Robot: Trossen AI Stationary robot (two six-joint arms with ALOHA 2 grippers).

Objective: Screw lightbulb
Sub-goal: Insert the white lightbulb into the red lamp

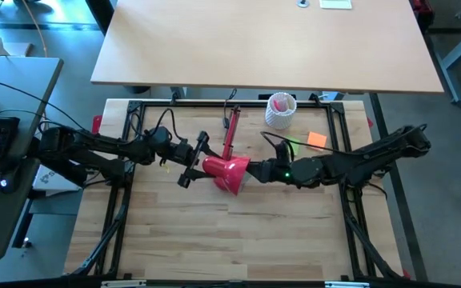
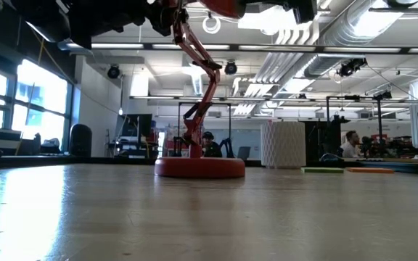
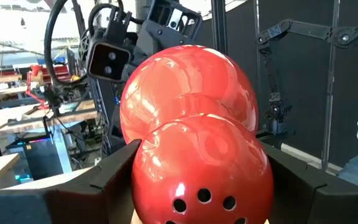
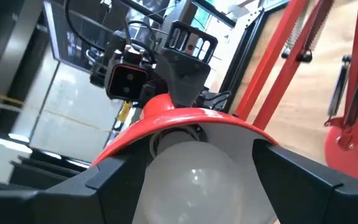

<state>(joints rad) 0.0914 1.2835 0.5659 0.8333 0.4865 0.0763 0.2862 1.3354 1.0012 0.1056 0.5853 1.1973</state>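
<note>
Part open around the lightbulb, right gripper; left gripper clamps shade.

Even daylight on the table, soft shadows only. Low view backlit: windows blown out, ceiling strip lights flaring, tabletop foreground blurry. Specular hotspots on the red lamp shade. The lightbulb is close-up, soft-focus, with a small glint.

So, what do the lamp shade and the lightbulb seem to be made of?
Lamp shade: probably painted metal or hard plastic; glossy red, with sharp mirror-like reflections and small vent holes. Lightbulb: frosted white glass or plastic; matt, soft highlights only.
</note>
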